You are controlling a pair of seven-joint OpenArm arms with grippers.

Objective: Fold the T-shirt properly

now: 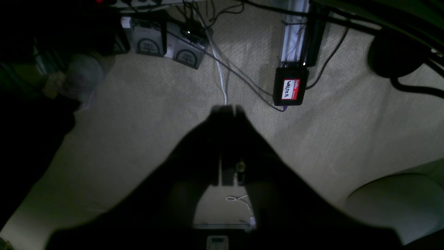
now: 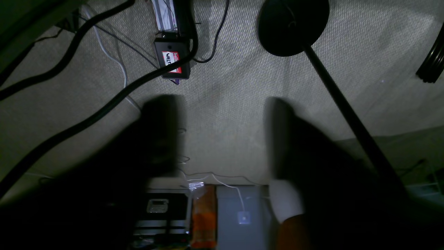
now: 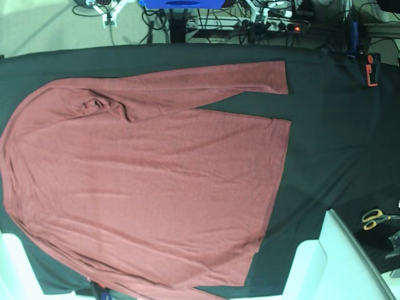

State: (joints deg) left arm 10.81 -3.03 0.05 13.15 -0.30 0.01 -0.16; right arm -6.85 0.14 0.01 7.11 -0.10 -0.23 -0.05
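Note:
The T-shirt is brick-red with long sleeves and lies spread flat on the black table cloth in the base view. Its hem faces right, and one sleeve stretches along the top edge. Neither gripper shows in the base view. The left wrist view has my left gripper shut with nothing in it, over beige carpet and away from the shirt. In the right wrist view my right gripper hangs over the carpet too, open, its two dark fingers well apart and holding nothing.
Yellow-handled scissors lie at the table's right edge and a red-and-black clip sits at the upper right. White arm parts rise at the bottom corners. On the floor are cables, a name-tagged black box and a round black stand base.

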